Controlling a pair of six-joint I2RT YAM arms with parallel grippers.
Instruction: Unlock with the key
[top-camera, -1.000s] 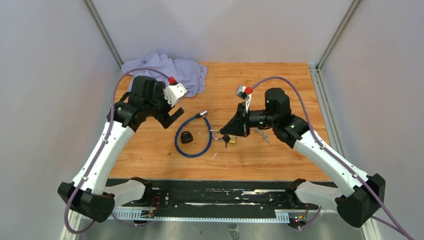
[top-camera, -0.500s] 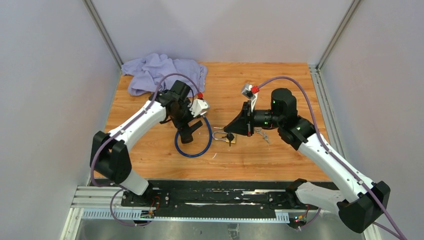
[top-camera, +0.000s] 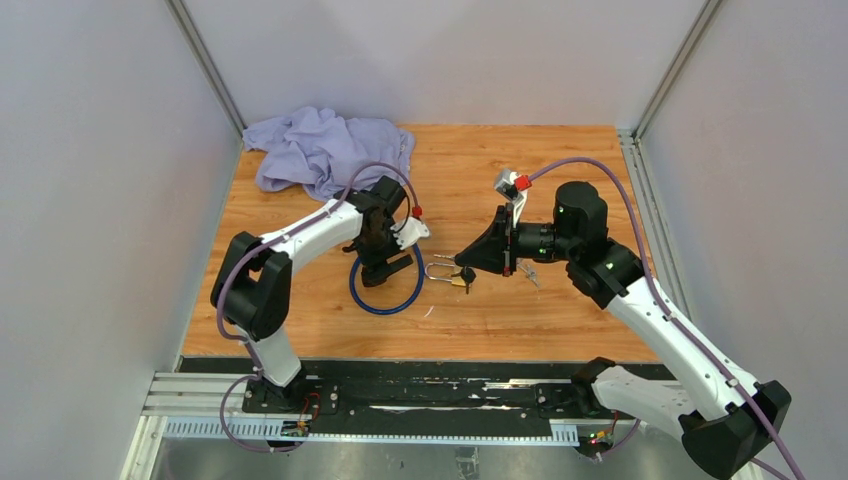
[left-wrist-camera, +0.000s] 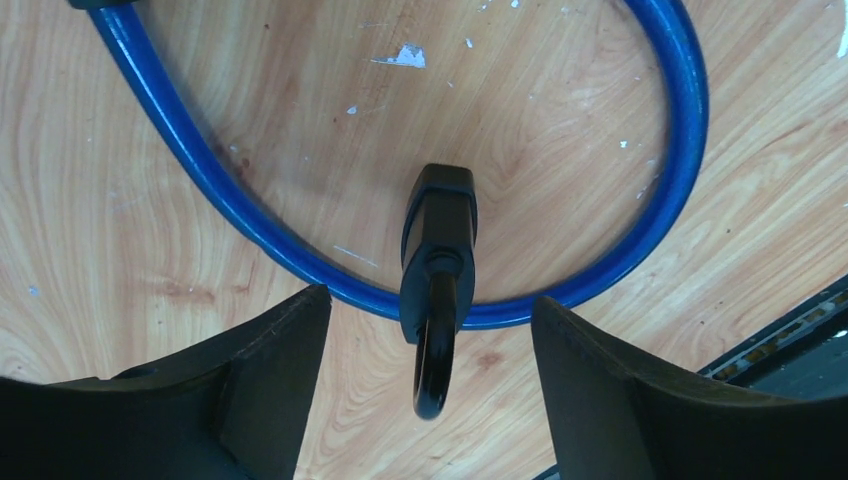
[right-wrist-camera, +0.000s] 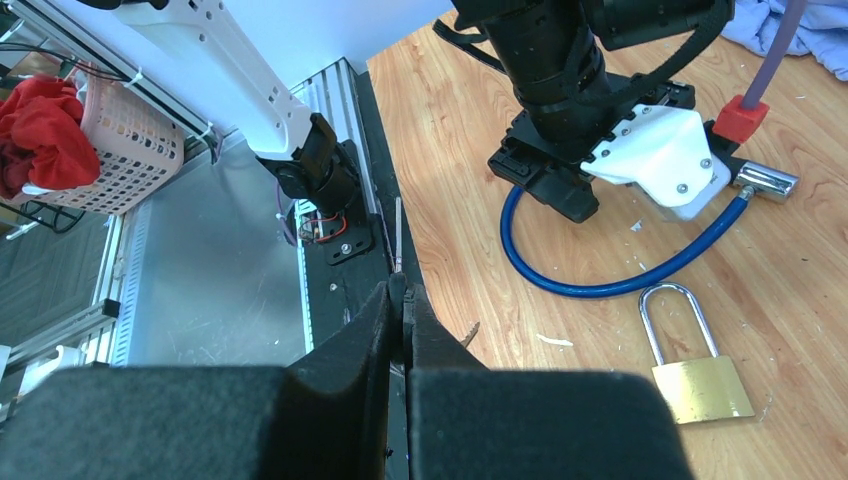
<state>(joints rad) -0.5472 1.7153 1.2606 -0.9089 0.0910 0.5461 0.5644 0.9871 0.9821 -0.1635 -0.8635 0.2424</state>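
Left fingers (left-wrist-camera: 265, 380) stood apart astride the black lock head (left-wrist-camera: 438, 240); right fingers (right-wrist-camera: 350, 400) were pressed together near it. Risk: an off-centre closure could skid the head across the counter (left-wrist-camera: 150, 250).

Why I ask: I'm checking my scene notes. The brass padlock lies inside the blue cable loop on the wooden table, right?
Not quite. The padlock lies outside the cable loop, just beside it, on the wooden table. The right wrist view shows this.
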